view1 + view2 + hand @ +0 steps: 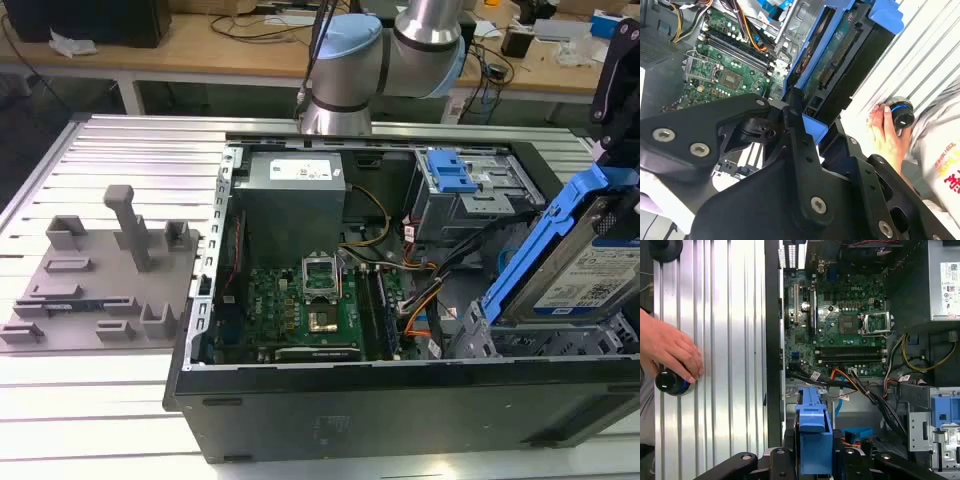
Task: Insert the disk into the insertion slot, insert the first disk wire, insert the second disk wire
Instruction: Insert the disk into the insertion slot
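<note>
The hand (814,461) was clamped on the disk (575,265) by its blue carrier (812,415); the disk hung steeply tilted (label showing) over the insertion slot (540,341), at the exterior view's right of the open computer case (400,405).

Motherboard (305,305) lies inside case (400,405). Behind motherboard: power supply (293,195). To the exterior view's right of it: disk (585,275), tilted. To the exterior view's left, outside case: fixture plate (95,285).
</note>
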`<control>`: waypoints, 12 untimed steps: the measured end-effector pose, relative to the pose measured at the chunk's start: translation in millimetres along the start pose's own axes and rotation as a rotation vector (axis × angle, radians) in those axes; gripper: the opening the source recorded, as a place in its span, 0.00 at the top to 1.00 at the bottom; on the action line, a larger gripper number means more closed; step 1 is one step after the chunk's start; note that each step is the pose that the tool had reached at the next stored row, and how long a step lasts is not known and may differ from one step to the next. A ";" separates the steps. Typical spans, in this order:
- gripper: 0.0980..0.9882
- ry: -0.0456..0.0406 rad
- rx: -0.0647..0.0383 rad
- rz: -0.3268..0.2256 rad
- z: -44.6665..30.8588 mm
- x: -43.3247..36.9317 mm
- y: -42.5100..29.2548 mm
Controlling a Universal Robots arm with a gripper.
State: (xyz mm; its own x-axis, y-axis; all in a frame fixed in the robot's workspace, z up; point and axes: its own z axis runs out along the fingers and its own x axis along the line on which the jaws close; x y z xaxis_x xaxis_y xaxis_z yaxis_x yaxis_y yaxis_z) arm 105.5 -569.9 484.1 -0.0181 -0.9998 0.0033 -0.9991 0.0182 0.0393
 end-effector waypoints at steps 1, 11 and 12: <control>0.70 0.0000 0.000 0.000 0.0 0.0 0.0; 0.70 0.0000 0.000 0.000 0.0 0.0 0.0; 0.70 -0.0017 0.000 0.000 -0.1 0.0 0.0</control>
State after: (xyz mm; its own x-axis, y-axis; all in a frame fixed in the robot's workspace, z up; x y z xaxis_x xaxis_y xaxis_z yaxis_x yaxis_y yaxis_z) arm 105.5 -569.9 484.2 -0.0181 -0.9998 0.0016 -0.9991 0.0182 0.0393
